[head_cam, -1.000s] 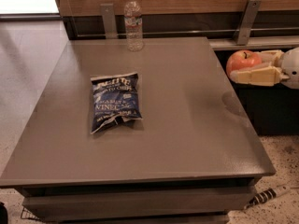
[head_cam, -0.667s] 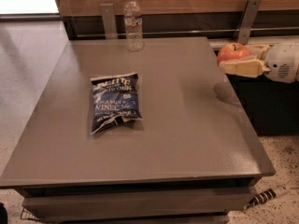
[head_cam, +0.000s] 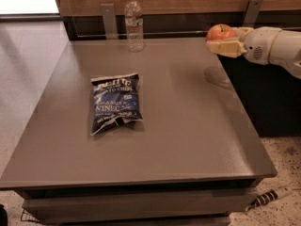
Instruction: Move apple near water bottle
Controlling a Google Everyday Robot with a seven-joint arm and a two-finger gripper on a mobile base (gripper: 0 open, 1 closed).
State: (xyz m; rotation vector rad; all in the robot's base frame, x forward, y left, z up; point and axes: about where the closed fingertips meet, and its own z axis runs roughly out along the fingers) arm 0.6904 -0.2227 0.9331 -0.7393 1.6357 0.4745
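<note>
The red-orange apple [head_cam: 219, 32] is held in my gripper [head_cam: 225, 40], which reaches in from the right and hangs above the table's far right corner. The cream fingers [head_cam: 225, 47] are shut on the apple from the sides. The clear water bottle [head_cam: 134, 23] with a white cap stands upright at the table's far edge, left of the apple by about half the table's width.
A blue chip bag [head_cam: 115, 102] lies flat left of the middle of the grey table [head_cam: 188, 140]. A wooden wall panel with two metal brackets [head_cam: 108, 20] runs behind the table. A dark cabinet stands to the right.
My gripper has carried the apple back and to the left, from beside the table's right edge to above its far right corner. Bottle and chip bag have not moved.
</note>
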